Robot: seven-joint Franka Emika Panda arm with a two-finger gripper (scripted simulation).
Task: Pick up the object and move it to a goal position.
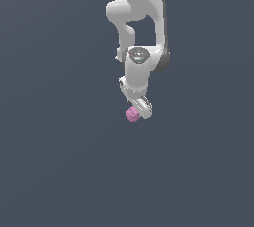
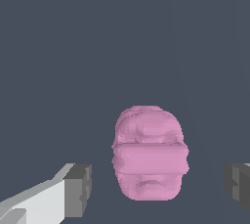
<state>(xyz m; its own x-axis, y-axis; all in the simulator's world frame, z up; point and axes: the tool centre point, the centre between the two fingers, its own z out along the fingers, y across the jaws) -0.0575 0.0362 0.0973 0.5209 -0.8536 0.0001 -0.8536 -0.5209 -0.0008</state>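
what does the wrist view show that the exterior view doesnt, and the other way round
Only the wrist view shows the gap on each side of the pink lump: the jaws stand apart, a dark pad on either side, neither touching it. It also shows the lump's ridged, bumpy surface up close.

Only the exterior view shows the white arm reaching down, with the gripper low beside the lump, which looks tiny against it.

Both show the same pink lump, the gripper around or next to it, and a plain dark grey background.
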